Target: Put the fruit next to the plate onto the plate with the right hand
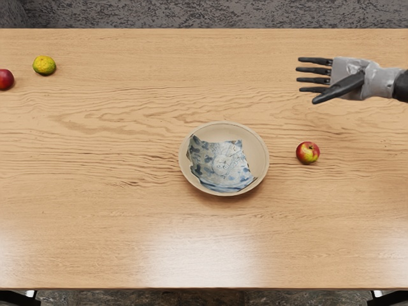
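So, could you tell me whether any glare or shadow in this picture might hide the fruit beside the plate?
Head view: a pale sheen lies on the table near its front edge, well clear of the apple. Head view: apple and plate cast only faint, soft shadows. Head view: the open robot hand shows sharp, with no blur.

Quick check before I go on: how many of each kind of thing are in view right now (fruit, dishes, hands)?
Fruit: 3 (apple just right of the plate; yellow-green fruit far left; red fruit at the left edge)
Plates: 1
Hands: 1 (right hand, open, holding nothing, at the far right)
Total: 5
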Motion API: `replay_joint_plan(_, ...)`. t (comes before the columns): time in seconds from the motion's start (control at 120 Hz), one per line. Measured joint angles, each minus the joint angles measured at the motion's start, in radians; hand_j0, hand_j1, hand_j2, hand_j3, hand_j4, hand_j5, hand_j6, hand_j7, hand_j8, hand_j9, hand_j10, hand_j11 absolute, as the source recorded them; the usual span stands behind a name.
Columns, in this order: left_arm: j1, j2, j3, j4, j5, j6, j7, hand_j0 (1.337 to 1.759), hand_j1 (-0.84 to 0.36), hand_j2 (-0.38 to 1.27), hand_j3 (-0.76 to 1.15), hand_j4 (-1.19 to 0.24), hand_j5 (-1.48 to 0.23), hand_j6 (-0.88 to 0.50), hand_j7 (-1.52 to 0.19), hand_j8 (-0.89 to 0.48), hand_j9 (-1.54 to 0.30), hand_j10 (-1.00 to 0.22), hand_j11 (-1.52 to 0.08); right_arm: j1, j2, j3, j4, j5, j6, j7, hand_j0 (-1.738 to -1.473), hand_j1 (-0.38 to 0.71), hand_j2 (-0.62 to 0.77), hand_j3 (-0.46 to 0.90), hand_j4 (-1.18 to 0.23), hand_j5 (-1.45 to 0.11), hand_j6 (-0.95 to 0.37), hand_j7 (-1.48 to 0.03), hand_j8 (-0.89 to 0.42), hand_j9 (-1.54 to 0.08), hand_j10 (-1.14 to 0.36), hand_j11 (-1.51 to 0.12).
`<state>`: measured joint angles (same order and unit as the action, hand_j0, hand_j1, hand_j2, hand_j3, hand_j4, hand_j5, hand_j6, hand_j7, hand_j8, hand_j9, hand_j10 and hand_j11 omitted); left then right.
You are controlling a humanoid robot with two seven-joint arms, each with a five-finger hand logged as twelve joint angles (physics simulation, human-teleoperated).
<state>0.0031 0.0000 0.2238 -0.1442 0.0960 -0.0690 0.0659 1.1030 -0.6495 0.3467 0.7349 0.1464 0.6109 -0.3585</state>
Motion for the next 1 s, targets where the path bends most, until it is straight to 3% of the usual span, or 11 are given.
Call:
replay_joint_plan(0.233,0.000,0.000,0.000,0.000,0.000,0.000,0.000,1.658,0.06,0.05,0.00,-0.25,-0.32,-0.25,-0.32,-0.25,-0.32,-0.24,-0.32,-0.003,-0.026,0.012,0.039,-0.016,0.000,0.006,-1.658,-0.31,-0.01,0.00,-0.03,-0.04,-0.03,-0.05,-0.03,-0.04,-0.03,-0.04)
replay_joint_plan(0.367,0.000,0.000,0.000,0.000,0.000,0.000,0.000,1.658,0.06,0.05,0.00,-0.24,-0.32,-0.25,-0.32,-0.25,-0.32,-0.24,-0.32,-0.004,-0.082,0.056,0.075,-0.219,0.000,0.006,-1.658,-0.31,-0.01,0.00,-0.03,-0.05,-0.03,-0.05,-0.03,-0.05,-0.03,-0.05)
replay_joint_plan(0.433,0.000,0.000,0.000,0.000,0.000,0.000,0.000,1.658,0.06,0.05,0.00,-0.25,-0.32,-0.25,-0.32,-0.25,-0.32,-0.24,-0.32,-0.003,-0.137,0.081,0.151,-0.354,0.000,0.013,-1.658,-0.31,-0.01,0.00,-0.03,-0.05,-0.03,-0.05,-0.03,-0.05,-0.03,-0.05)
replay_joint_plan(0.583,0.000,0.000,0.000,0.000,0.000,0.000,0.000,1.658,0.06,0.05,0.00,-0.24,-0.32,-0.24,-0.32,-0.24,-0.32,-0.24,-0.32,-0.005,-0.268,0.121,0.433,-0.646,0.000,0.103,-1.658,-0.30,-0.01,0.00,-0.04,-0.05,-0.04,-0.05,-0.04,-0.05,-0.04,-0.05)
replay_joint_plan(0.692,0.000,0.000,0.000,0.000,0.000,0.000,0.000,1.658,0.06,0.05,0.00,-0.24,-0.32,-0.24,-0.32,-0.24,-0.32,-0.24,-0.32,-0.020,-0.301,0.098,0.597,-0.815,0.000,0.134,-1.658,-0.30,-0.01,0.00,-0.04,-0.05,-0.04,-0.05,-0.04,-0.05,-0.04,-0.05)
replay_joint_plan(0.833,0.000,0.000,0.000,0.000,0.000,0.000,0.000,1.658,0.06,0.05,0.00,-0.24,-0.32,-0.24,-0.32,-0.24,-0.32,-0.24,-0.32,-0.066,-0.310,0.062,0.724,-0.947,-0.143,0.145,-1.658,-0.30,-0.01,0.00,-0.04,-0.05,-0.05,-0.05,-0.05,-0.05,-0.04,-0.05)
replay_joint_plan(1.0,0.000,0.000,0.000,0.000,0.000,0.000,0.000,1.658,0.06,0.05,0.00,-0.25,-0.32,-0.25,-0.32,-0.25,-0.32,-0.24,-0.32,-0.107,-0.304,-0.008,0.798,-1.036,-0.389,0.147,-1.658,-0.30,-0.01,0.00,-0.05,-0.06,-0.05,-0.06,-0.05,-0.06,-0.05,-0.06)
